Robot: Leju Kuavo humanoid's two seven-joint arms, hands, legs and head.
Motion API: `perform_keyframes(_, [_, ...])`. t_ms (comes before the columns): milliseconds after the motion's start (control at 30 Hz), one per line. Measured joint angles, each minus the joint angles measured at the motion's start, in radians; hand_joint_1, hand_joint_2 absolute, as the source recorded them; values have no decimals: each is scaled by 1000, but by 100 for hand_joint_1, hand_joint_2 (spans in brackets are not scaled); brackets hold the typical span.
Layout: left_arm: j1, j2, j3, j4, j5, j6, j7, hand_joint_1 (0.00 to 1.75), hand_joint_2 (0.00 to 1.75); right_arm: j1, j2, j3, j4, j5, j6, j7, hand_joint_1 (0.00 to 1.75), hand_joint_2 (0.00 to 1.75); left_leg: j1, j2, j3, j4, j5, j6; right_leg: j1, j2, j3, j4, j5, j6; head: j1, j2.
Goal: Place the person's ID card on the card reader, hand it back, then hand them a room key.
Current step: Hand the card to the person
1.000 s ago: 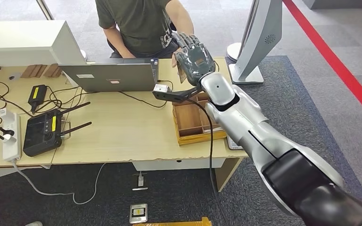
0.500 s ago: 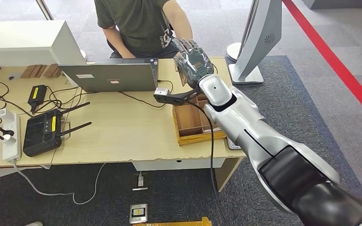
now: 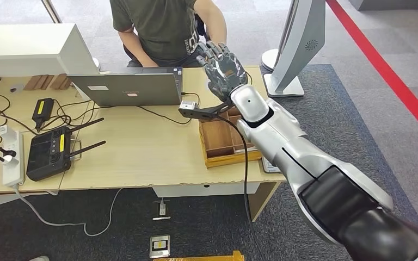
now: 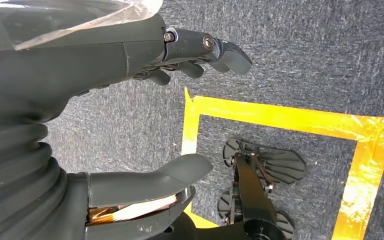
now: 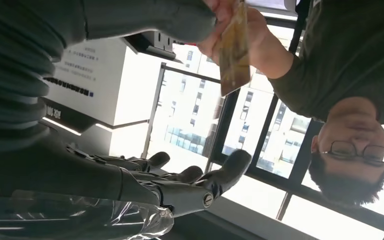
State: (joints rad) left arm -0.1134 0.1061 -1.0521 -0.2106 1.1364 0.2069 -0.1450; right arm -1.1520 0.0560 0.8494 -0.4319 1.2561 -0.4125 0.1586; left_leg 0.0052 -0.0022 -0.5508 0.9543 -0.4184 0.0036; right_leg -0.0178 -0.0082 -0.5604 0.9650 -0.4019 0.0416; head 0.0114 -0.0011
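Note:
My right hand (image 3: 224, 68) is raised over the far edge of the desk (image 3: 141, 152), reaching toward the seated person (image 3: 163, 27). In the right wrist view a tan card (image 5: 234, 55) hangs in the person's hand (image 5: 240, 20), just off the tip of my thumb (image 5: 170, 20). My darker fingers (image 5: 200, 185) are spread well away from the thumb with nothing between them. A wooden tray (image 3: 220, 144) with compartments lies on the desk under my forearm. My left hand (image 4: 80, 75) hangs over the carpet, fingers and thumb apart, holding nothing.
An open laptop (image 3: 125, 87) stands between me and the person. A black device with antennas (image 3: 49, 152), a power strip (image 3: 12, 157) and tangled cables lie at the desk's left. A white stand (image 3: 291, 49) rises at the right. Yellow floor tape (image 4: 280, 115) marks the carpet.
My right hand has lifted a little toward the person. The card that hung beside it in the head view is gone from there, and the person's arm is still at my hand.

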Motion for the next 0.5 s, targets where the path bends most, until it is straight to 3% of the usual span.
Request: perform_keyframes(500, [2,0,0,0,0,1,1,0,175,-8,-17,40,19,-1,-1,3,0,0,0,0,0,0,0,0,0,0,0,0,0,0,0,0])
